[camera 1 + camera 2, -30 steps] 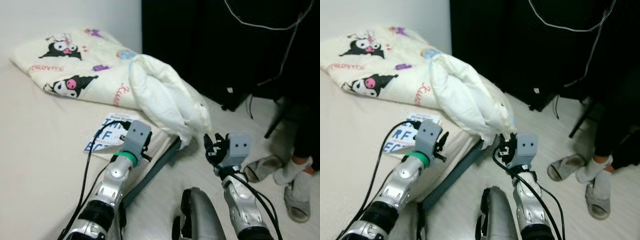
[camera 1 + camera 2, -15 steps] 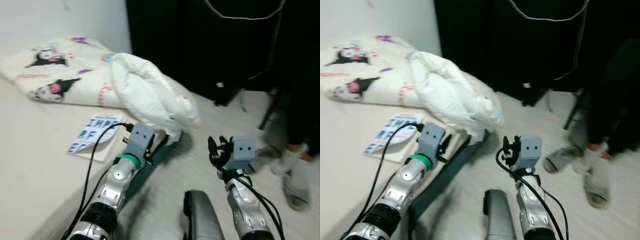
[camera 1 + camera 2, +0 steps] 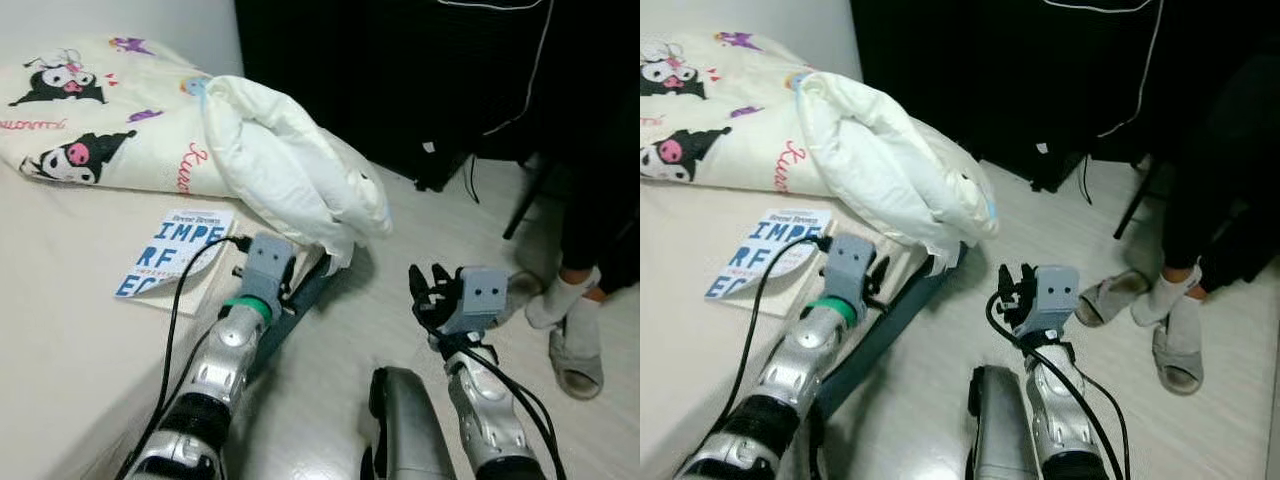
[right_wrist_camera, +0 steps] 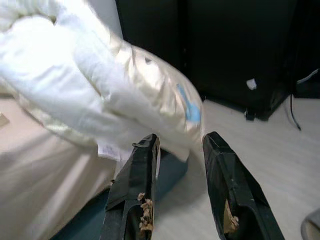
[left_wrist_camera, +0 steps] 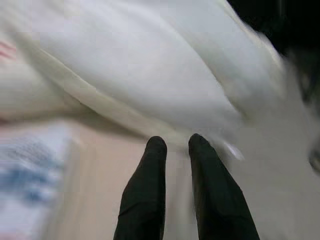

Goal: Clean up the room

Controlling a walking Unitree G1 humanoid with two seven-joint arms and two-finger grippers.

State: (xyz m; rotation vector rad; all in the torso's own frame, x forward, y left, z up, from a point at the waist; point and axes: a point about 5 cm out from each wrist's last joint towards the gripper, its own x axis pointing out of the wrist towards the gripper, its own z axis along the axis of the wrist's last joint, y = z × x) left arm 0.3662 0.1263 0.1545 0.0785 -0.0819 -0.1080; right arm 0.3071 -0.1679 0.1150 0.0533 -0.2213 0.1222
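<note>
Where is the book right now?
The book lies flat on the bed, at the robot's left, beside the cartoon-print blanket.

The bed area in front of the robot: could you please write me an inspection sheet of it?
Surface: beige bed, dark frame edge beside the floor.
Job's things: cartoon-print blanket, its folded white underside overhanging the bed edge; book lying flat.
Clutter: nothing seen.
Grippers: left end effector near the blanket's lower edge, fingers slightly apart; right end effector over the floor, open, empty.
Cables: black cable along the left arm; white cord on dark backdrop.
Surroundings: person's feet in socks and slippers.
</note>
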